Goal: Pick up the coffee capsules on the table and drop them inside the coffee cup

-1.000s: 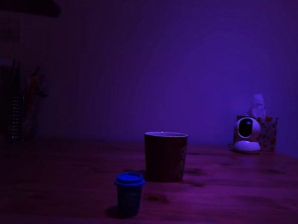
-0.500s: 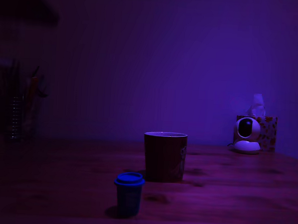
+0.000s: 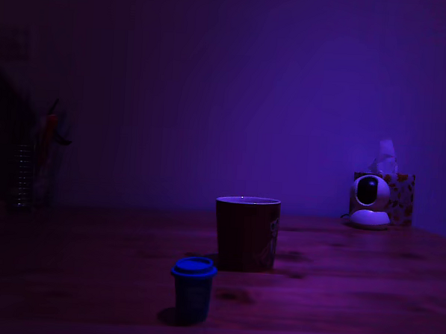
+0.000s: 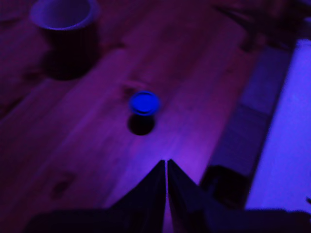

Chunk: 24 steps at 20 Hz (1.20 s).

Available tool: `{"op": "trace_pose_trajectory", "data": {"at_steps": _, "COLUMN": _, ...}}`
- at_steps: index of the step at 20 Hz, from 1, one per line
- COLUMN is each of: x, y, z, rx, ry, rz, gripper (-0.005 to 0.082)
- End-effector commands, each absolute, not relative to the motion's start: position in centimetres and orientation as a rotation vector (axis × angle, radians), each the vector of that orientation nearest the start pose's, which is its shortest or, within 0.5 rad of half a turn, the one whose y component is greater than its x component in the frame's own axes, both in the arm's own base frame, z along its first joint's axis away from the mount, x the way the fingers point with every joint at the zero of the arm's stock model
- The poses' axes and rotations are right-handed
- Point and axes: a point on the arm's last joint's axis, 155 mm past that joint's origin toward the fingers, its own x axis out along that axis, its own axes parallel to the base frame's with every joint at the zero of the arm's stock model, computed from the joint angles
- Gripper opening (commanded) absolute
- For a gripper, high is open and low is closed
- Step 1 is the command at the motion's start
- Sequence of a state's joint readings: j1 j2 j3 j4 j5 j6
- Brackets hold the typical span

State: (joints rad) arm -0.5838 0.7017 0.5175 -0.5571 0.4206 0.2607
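One capsule (image 3: 193, 289) only is visible, blue-topped, standing upright on the table (image 3: 351, 286). No second pod found in either view; it may be inside the cup or out of frame, cannot tell.

Pincer (image 4: 166, 167): seen clearly in wrist view, tips pressed together w/ just a hairline gap, holding nothing. It hangs above the table, well short of the capsule, which sits straight ahead of the tips w/ bare wood between. Only a dark shape at the left edge in exterior view.

Cup (image 3: 246, 233): upright, mouth open, farther from the pincer than the capsule and off to one side of the line of approach. In exterior view the capsule stands in front of the cup toward that view's left, near but apart.

Assessment: capsule stands rim-up, so the narrow body below the rim is the likely hold point. Tips are lined up on it, which suits a straight reach. Pincer must spread before closing in; as it stands it would knock the pod over. Pod looks light and easily tipped.

Background items (white camera gadget (image 3: 370, 201), tissue box (image 3: 401, 197)) sit well beyond the cup, no interference. Lighting poor, purple cast; fine detail unreliable.
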Motion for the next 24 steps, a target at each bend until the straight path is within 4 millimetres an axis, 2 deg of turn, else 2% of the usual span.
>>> {"op": "trace_pose_trajectory", "data": {"at_steps": 1, "x": 15.9, "y": -19.6, "z": 11.7, "rx": 0.317, "ry": 0.656, "rz": -1.068, "gripper": -0.0008}}
{"op": "trace_pose_trajectory", "data": {"at_steps": 4, "x": 15.8, "y": -19.6, "z": 11.5, "rx": 0.349, "ry": 0.646, "rz": -1.082, "gripper": -0.0006}}
{"op": "trace_pose_trajectory", "data": {"at_steps": 5, "x": 15.9, "y": -19.6, "z": 11.5, "rx": 0.381, "ry": 0.631, "rz": -1.095, "gripper": 0.0027}}
{"op": "trace_pose_trajectory", "data": {"at_steps": 7, "x": 15.9, "y": -19.6, "z": 11.1, "rx": 0.416, "ry": 0.628, "rz": -1.11, "gripper": 0.0173}}
{"op": "trace_pose_trajectory", "data": {"at_steps": 9, "x": 16.0, "y": -19.7, "z": 10.5, "rx": 0.462, "ry": 0.624, "rz": -1.13, "gripper": 0.0409}}
{"op": "trace_pose_trajectory", "data": {"at_steps": 10, "x": 16.0, "y": -19.7, "z": 10.2, "rx": 0.47, "ry": 0.635, "rz": -1.135, "gripper": 0.0477}}
{"op": "trace_pose_trajectory", "data": {"at_steps": 16, "x": 17.6, "y": -21.2, "z": 8.4, "rx": 0.461, "ry": 0.664, "rz": -1.167, "gripper": 0.0482}}
{"op": "trace_pose_trajectory", "data": {"at_steps": 24, "x": 19.2, "y": -24.1, "z": 5.9, "rx": 0.398, "ry": 0.672, "rz": -1.262, "gripper": 0.0478}}
